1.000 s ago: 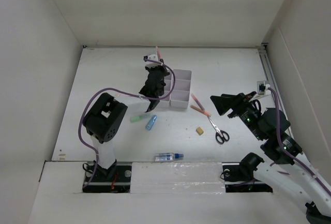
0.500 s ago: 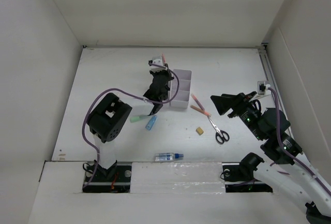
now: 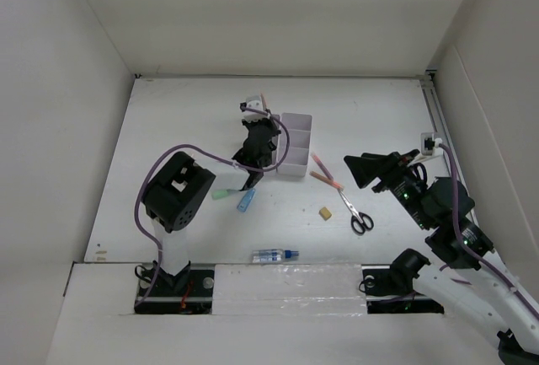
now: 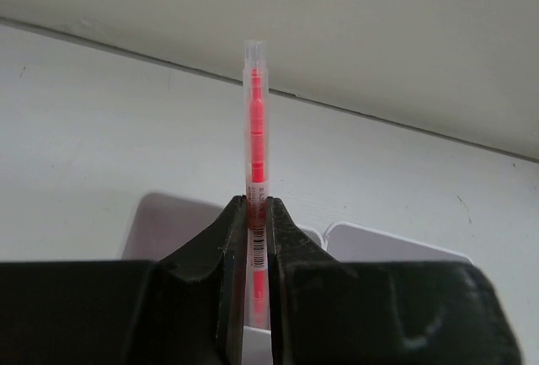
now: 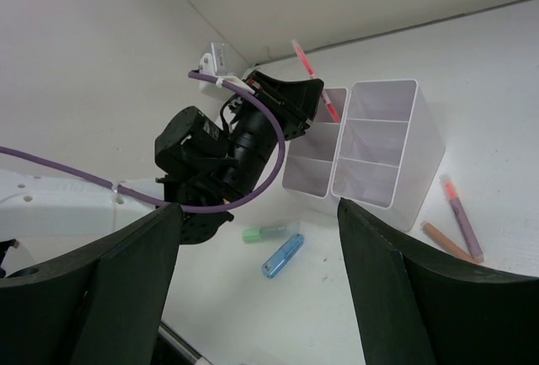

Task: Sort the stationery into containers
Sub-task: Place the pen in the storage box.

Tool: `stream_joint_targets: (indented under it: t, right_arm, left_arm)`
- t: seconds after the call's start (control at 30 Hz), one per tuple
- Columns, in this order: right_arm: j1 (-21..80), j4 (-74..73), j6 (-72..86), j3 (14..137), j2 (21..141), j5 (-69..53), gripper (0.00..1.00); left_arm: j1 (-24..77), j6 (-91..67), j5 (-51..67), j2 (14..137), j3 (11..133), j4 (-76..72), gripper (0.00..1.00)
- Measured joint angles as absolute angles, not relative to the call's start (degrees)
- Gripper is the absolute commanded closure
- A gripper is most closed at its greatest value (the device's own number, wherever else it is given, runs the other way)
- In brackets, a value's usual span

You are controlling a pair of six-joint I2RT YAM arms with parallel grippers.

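Observation:
My left gripper (image 3: 266, 119) is shut on a thin pink pen (image 4: 255, 129) and holds it upright over the left column of the white organizer (image 3: 295, 147). In the left wrist view the jaws (image 4: 255, 213) pinch the pen's lower part, with compartment rims (image 4: 383, 238) below. The right wrist view shows the pen (image 5: 305, 60) slanting down toward the organizer (image 5: 383, 142). My right gripper (image 3: 364, 171) is open and empty, above the table right of the organizer. The black-handled scissors (image 3: 358, 213), tan eraser (image 3: 324, 212), pink pen (image 3: 321, 163), orange pen (image 3: 325, 179), green marker (image 3: 223, 192), blue tube (image 3: 246, 201) and blue-capped bottle (image 3: 274, 255) lie loose on the table.
White walls close in the table at the left, back and right. The right arm's cable and wrist camera sit near the right wall. The left arm's purple cable (image 5: 253, 188) loops beside the organizer. A taped strip (image 3: 278, 276) runs along the near edge.
My left gripper has moved a little to the right with the pink pen, closer over the organizer, then held still. The right arm has barely moved.

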State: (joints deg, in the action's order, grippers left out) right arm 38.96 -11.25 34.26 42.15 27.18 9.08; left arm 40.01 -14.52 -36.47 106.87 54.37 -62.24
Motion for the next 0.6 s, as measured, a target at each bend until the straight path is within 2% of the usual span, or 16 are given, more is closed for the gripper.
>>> stream_joint_targets:
  t: [0.1, 0.17, 0.23, 0.4, 0.5, 0.57, 0.6]
  right_arm:
    - [38.96, -11.29, 34.26, 42.15, 27.18, 9.08, 0.20]
    - [38.96, -11.31, 34.26, 42.15, 27.18, 9.08, 0.20]
    - [38.96, -11.33, 34.26, 42.15, 27.16, 9.08, 0.20]
    - [38.96, -11.42, 34.26, 42.15, 26.89, 9.08, 0.20]
    - [38.96, -11.53, 34.26, 42.15, 26.68, 9.08, 0.20]
    - [38.96, -11.55, 34.26, 42.15, 26.63, 9.10, 0.20]
    - [38.96, -11.57, 34.26, 42.15, 26.63, 9.10, 0.20]
  left_arm:
    - [40.03, -14.79, -36.42, 106.74, 53.93, -62.11, 0.89]
    - [40.21, -14.94, -36.47, 106.26, 53.30, -61.87, 0.79]
    - [40.64, -14.96, -36.60, 105.60, 52.84, -61.41, 0.75]
    - [42.35, -14.00, -37.69, 103.70, 51.31, -61.80, 0.47]
    - [43.97, -12.82, -39.24, 102.35, 49.47, -62.81, 0.40]
    - [44.97, -12.14, -40.21, 101.32, 48.29, -63.24, 0.30]
    - [45.56, -11.75, -40.97, 100.68, 47.92, -63.33, 0.20]
